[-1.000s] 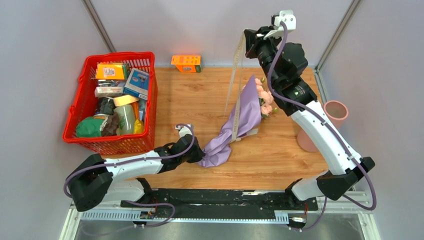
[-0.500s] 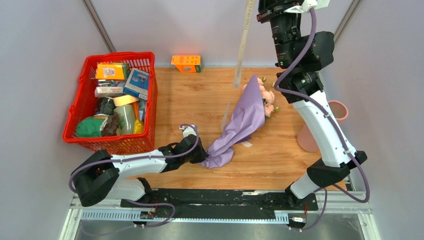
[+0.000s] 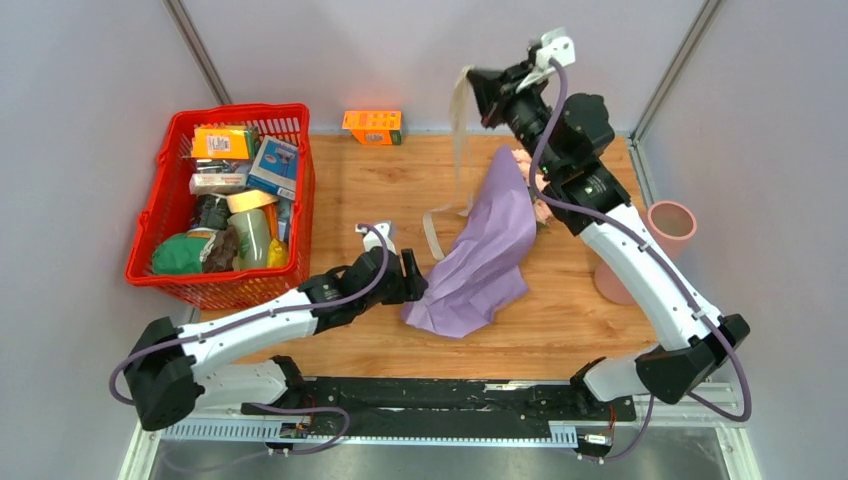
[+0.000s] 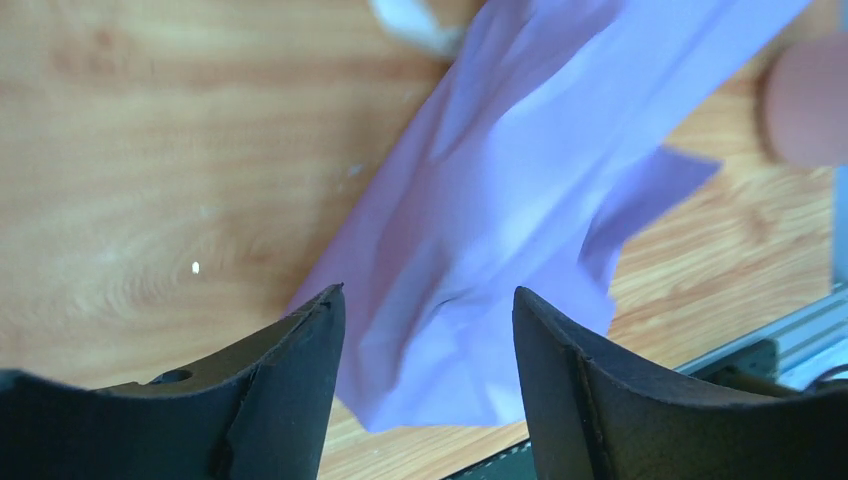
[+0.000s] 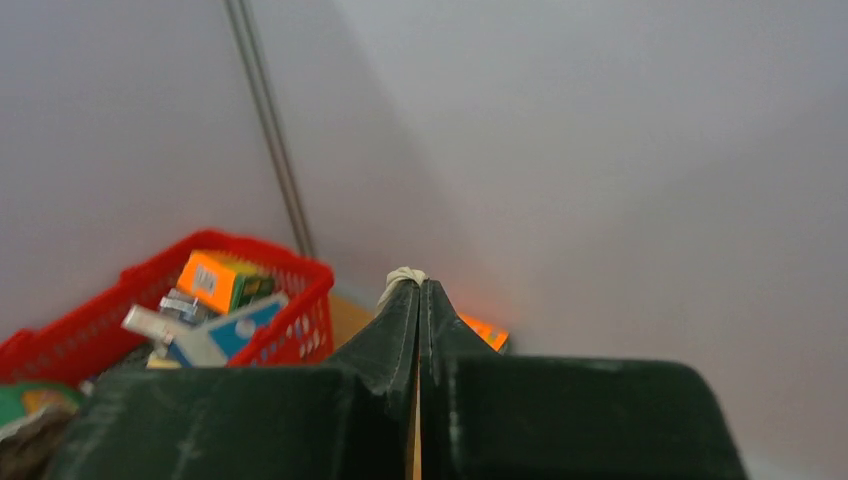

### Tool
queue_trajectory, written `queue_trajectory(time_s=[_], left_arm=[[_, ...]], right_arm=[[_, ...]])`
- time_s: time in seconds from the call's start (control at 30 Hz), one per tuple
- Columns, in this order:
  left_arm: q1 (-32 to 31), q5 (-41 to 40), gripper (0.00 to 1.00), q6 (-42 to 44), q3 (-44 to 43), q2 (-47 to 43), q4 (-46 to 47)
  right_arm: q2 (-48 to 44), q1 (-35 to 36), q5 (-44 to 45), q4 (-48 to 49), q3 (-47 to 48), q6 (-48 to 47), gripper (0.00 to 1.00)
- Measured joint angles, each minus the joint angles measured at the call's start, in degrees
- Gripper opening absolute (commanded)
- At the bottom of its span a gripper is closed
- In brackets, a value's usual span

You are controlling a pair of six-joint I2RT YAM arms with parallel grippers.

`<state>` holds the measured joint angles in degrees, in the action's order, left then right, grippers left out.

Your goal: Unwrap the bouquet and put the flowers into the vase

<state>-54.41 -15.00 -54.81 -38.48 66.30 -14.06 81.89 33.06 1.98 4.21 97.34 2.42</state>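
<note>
**Fig.** Overhead view with both wrist views.

**(a)** L gripper [image 3: 411,276] sits low over the light wooden tabletop [image 3: 380,190]. Its jaws are apart and hold nothing. The fingertips lie just beside the near-left edge of the lilac-purple paper sheet [image 3: 485,255]. In the L wrist view the sheet shows in the gap between the two dark fingers [image 4: 285,390].

**(b)** The sheet lies loose and crumpled at table centre, draped over most of the bouquet. Only a few pale pink rose blooms [image 3: 541,207] show at its far-right edge, next to the R arm. The stems are hidden.

**(c)** R gripper [image 3: 478,88] is raised above the far side of the table, jaws pressed together on one end of the cream ribbon strip [image 3: 459,120]. The rest of the ribbon hangs down toward the sheet. In the R wrist view the pinched bit sits at the fingertips.

**(d)** The matte dusty-pink cylinder vase [image 3: 672,216] is at the R table edge, well apart from the blooms. It is partly behind the R forearm, with its open mouth visible.

**(e)** A red plastic basket of groceries [image 3: 160,215] sits at far L. A small orange box [image 3: 372,125] is by the back wall.
</note>
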Motion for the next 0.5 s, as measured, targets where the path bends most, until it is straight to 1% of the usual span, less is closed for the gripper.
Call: queue_trajectory(time_s=[0.07,0.17,0.27,0.3,0.4,0.5], left_arm=[[0.02,-1.60,0.71,3.41,-3.04,-2.21,-1.22],[0.02,-2.62,0.71,12.24,-7.30,-6.43,-1.11],[0.02,-1.90,0.76,21.53,-9.49,-10.14,0.92],[0.02,-1.49,0.80,25.24,-9.94,-11.30,1.77],[0.02,0.76,0.82,33.11,-10.64,-12.33,2.82],[0.02,3.34,0.82,38.88,-12.90,-10.73,1.57]], right_arm=[[-2.19,0.00,-3.54,-2.75,-4.96,2.93,0.00],[-5.44,0.00,-9.97,-6.69,-11.47,6.69,0.00],[-8.87,0.02,-16.11,-9.27,-16.15,9.66,0.00],[-10.32,0.00,-18.91,-9.86,-17.77,10.71,0.00],[-13.35,0.02,-25.62,-10.58,-20.20,12.96,0.00],[-15.61,0.07,-30.84,-10.60,-21.53,14.99,0.00]])
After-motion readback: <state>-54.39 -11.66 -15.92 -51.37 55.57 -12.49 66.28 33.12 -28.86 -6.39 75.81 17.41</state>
